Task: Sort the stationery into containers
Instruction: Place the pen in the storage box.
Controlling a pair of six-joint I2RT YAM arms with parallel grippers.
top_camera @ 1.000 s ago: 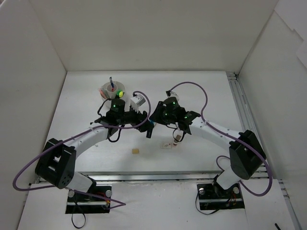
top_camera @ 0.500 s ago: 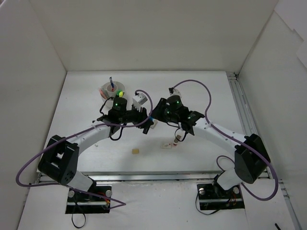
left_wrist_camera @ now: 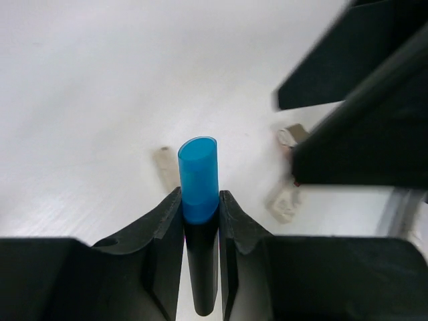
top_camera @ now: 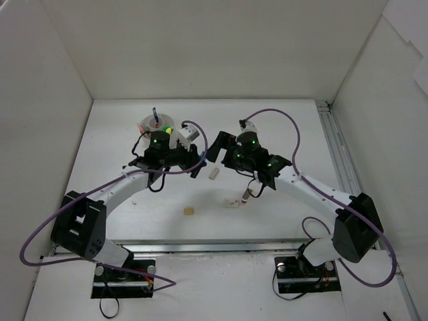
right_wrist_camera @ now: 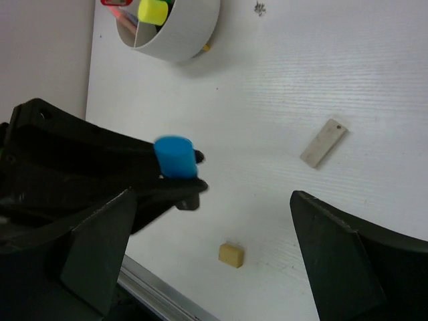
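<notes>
**Left gripper clamped on a blue-capped marker, right gripper spread open beside it**

Nearest our bases, a beige eraser (top_camera: 190, 211) lies on the table (top_camera: 301, 127), with a small white eraser (top_camera: 232, 202) off to its right. A little farther out, a longer white eraser (top_camera: 214, 174) lies flat just below the two wrists. Above it, our left gripper (left_wrist_camera: 199, 204) is clenched on the black barrel of the marker (left_wrist_camera: 198, 167), and the blue cap sticks out past the fingertips. Our right gripper (right_wrist_camera: 210, 200) hangs just beside it and faces it, fingers wide apart and grasping nothing. Farthest from us, the white pot (right_wrist_camera: 184, 37) stands just behind the left wrist. In its compartments we see a yellow cap (right_wrist_camera: 152, 10) and an upright blue pen (top_camera: 155, 114).
</notes>
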